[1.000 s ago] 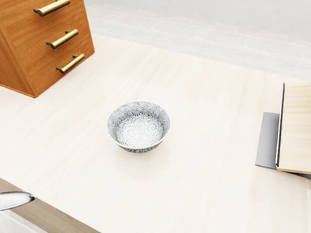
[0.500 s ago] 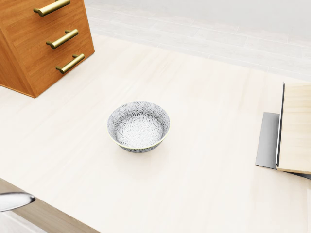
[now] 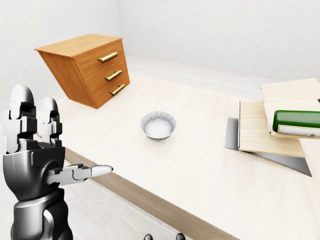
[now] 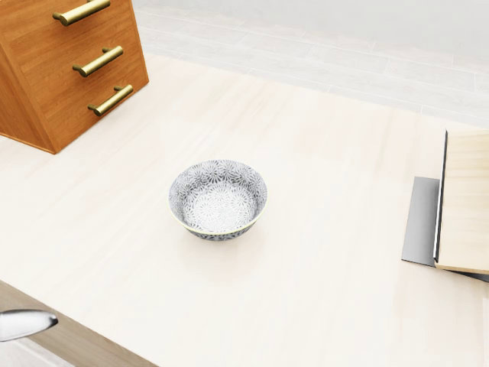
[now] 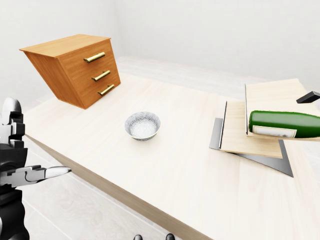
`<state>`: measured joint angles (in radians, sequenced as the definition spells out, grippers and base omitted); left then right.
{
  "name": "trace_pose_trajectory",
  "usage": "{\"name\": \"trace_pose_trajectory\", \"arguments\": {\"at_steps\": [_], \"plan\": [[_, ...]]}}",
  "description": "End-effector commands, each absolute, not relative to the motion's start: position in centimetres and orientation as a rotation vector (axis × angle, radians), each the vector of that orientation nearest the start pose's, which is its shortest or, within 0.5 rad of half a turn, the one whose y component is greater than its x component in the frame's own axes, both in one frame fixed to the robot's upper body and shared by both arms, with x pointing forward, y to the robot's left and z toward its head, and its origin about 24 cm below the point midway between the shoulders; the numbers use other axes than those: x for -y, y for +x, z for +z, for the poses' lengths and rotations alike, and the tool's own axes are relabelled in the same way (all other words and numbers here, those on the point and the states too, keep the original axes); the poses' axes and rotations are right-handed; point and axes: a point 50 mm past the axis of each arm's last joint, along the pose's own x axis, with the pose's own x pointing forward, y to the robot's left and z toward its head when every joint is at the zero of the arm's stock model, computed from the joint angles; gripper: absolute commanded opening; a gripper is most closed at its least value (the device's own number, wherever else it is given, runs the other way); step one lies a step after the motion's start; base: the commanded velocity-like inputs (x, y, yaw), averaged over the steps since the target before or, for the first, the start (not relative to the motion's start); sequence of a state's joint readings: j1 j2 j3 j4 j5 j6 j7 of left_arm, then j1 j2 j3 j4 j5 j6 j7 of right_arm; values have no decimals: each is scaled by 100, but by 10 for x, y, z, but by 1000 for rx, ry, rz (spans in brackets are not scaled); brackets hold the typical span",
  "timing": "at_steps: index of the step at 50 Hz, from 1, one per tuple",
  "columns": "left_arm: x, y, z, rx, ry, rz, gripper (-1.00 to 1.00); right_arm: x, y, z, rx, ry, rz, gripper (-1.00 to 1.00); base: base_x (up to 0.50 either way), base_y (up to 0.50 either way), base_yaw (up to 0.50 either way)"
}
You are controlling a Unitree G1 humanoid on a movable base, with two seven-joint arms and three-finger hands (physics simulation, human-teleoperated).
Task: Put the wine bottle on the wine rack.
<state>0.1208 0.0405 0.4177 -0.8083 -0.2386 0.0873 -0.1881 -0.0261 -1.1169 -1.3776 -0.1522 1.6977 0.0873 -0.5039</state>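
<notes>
Silver left hand [image 3: 37, 155]: raised at the left edge of the left-eye view, below the table's near edge; two fingers [image 3: 22, 112] upright, thumb pointing right, spread wide, gripping nothing.
Change since earlier frames: in the head view the silver thumb tip [image 4: 27, 323] at bottom left sits slightly lower and further right than 1.0 s ago; bowl, drawers and boards are unchanged, so the camera has not moved.
Right hand: not in view; cannot tell whether it is open or closed.
Table [image 4: 321, 306]: pale wood top with a darker wood near edge.
Bowl [image 4: 218, 199]: grey-and-white patterned, upright, alone near the table's middle, well apart from everything else.
Wine rack [image 5: 250, 131]: light wood boards stacked in steps over a grey metal plate, at the right of the eye views.
Wine bottle [image 5: 285, 124]: dark green glass, lying on its side on the upper board of the wine rack, pale label on its underside; its right end is cut off by the frame.
Drawer chest [image 3: 87, 67]: orange-brown wood, three brass handles, tilted, at the table's top left.
</notes>
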Motion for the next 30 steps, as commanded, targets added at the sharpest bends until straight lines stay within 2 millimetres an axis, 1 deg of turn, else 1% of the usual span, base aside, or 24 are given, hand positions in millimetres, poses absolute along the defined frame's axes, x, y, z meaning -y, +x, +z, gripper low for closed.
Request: {"name": "trace_pose_trajectory", "arguments": {"at_steps": [1,8,16,30], "plan": [[-222,171,187,613,59,124,100,396,62,388,1177,754,-366,100,0,0,0],[-223,171,187,613,58,126,100,389,62,391,1166,781,-291,100,0,0,0],[-223,168,189,622,59,127,100,377,59,402,1166,789,-195,100,0,0,0],[-223,168,189,623,61,128,100,367,51,417,1194,729,-157,100,0,0,0]]}}
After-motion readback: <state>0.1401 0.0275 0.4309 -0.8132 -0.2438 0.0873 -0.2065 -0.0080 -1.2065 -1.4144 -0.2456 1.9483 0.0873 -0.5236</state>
